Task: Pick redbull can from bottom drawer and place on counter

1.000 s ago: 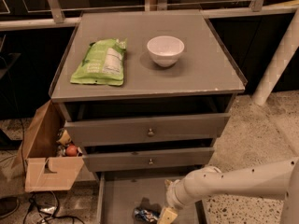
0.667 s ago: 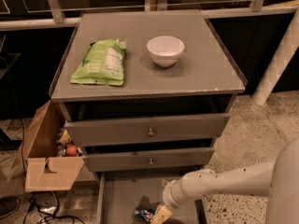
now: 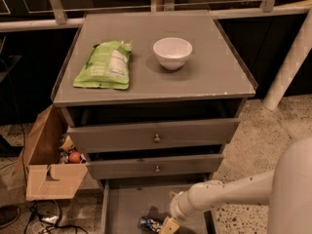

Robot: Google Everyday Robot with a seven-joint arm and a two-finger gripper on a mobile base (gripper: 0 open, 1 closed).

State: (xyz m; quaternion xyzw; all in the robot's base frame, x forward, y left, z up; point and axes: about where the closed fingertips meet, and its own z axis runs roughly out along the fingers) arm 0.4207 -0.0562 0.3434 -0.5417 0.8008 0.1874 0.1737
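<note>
Speckled flooring [image 3: 265, 130] is surrounding a grey 3-drawer cabinet.

1. Can [image 3: 149, 224] is lying on the floor of the btm drawer [image 3: 129, 206], near its front, at the lower edge of the view.
2. Gripper [image 3: 168, 225] is sitting low inside the drawer, just right of the can. Contact w/ can: cannot tell. Claw state (released or clenched): released.
3. White arm [image 3: 224, 194] is reaching in from the right.
4. Btm drawer is standing pulled out. Mid drawer [image 3: 156, 165] and top drawer [image 3: 153, 135], both knobbed, are standing partly out above it.
5. Counter [image 3: 214, 72] is carrying a white bowl [image 3: 172, 52], upright, approx. centre, and a green bag [image 3: 104, 65], lying flat at left. The two are sitting apart.
6. Cardboard box [image 3: 48, 182] is standing open beside the cabinet's left side, w/ small items inside.
</note>
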